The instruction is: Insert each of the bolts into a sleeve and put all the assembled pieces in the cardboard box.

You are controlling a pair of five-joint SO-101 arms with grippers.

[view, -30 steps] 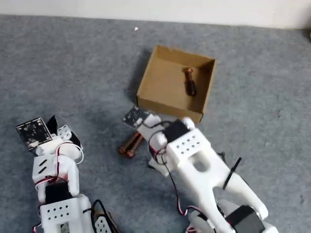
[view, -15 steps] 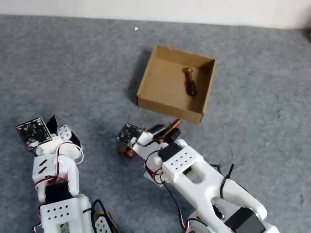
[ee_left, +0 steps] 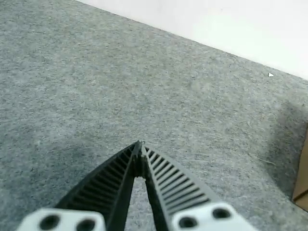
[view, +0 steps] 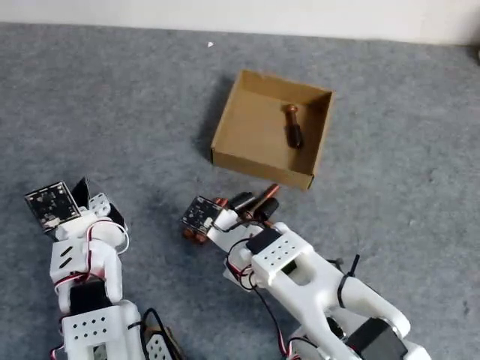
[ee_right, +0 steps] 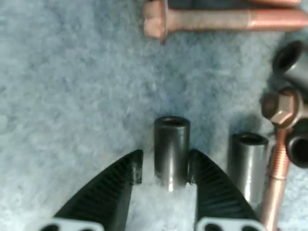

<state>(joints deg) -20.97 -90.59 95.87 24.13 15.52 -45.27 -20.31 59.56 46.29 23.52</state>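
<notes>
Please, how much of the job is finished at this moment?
Done: one assembled piece lies in the cardboard box. In hand: the right end effector straddles a sleeve on the carpet. Left: loose bolts and other sleeves nearby.

Cardboard box [view: 255,166] sits mid-table [view: 112,97], 1 assembled piece [view: 292,126] inside. Just in front of box: loose bolts [view: 264,196], w/ R gripper [ee_right: 166,160] over them. 1 sleeve [ee_right: 171,151] btwn its fingers, 2nd sleeve [ee_right: 247,161] just beside. L gripper [ee_left: 140,147] well apart, to the left.
</notes>
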